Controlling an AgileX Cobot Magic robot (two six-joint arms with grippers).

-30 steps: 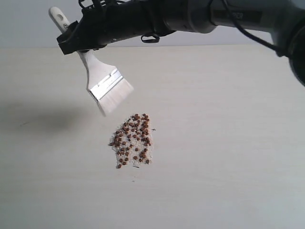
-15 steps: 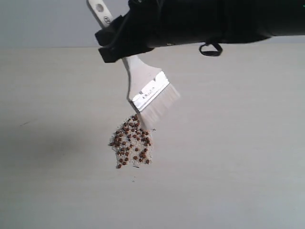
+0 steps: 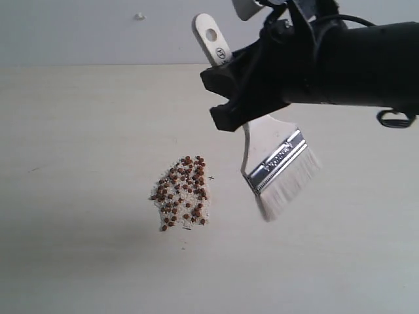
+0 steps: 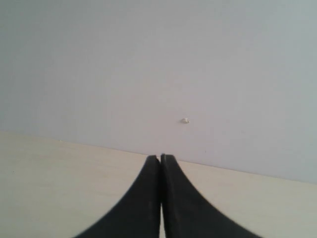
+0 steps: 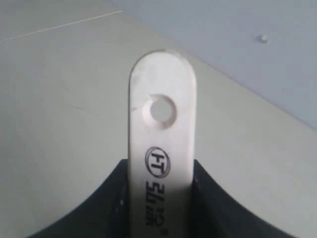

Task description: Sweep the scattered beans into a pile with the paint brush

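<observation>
The reddish-brown beans [image 3: 182, 191], mixed with whitish crumbs, lie in one dense pile on the pale table. My right gripper [image 3: 230, 91] is shut on the cream handle of the paint brush [image 3: 262, 140], holding it in the air to the right of the pile; its bristles [image 3: 289, 185] hang clear of the beans. In the right wrist view the handle end with its hole [image 5: 162, 110] sticks out between the black fingers of the right gripper [image 5: 161, 198]. My left gripper [image 4: 160, 159] is shut with nothing in it, and it does not show in the exterior view.
The pale table [image 3: 78, 248] stretches all around the pile. A light grey wall [image 3: 98, 33] rises behind the table's far edge, with a small white speck [image 3: 139, 16] on it.
My right arm has carried the brush from the left of the pile, over its upper end, to its right side. The beans have not visibly shifted.
</observation>
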